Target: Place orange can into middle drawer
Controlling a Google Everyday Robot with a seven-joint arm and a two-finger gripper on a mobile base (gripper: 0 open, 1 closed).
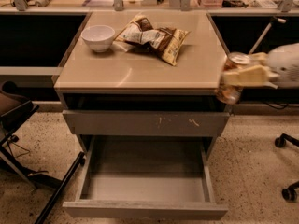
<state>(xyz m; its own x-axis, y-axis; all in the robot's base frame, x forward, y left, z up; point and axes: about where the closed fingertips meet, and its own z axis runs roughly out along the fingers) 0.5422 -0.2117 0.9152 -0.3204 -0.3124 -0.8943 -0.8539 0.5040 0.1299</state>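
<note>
The orange can point(228, 95) is held in my gripper point(230, 76), whose pale fingers point(245, 73) are shut around its middle. The can hangs in the air just past the front right corner of the tan tabletop point(140, 69), slightly tilted, silver top up. The white arm reaches in from the right edge of the view. The middle drawer point(145, 210) is pulled open below, with a plain front panel and a bare grey floor. It lies lower and to the left of the can.
A white bowl point(98, 37) and tan-and-brown snack bags point(154, 38) lie at the back of the tabletop. A shut grey drawer front with pale scratch marks point(145, 123) sits above the open drawer. A chair base point(18, 125) stands left, and caster wheels point(288, 192) right.
</note>
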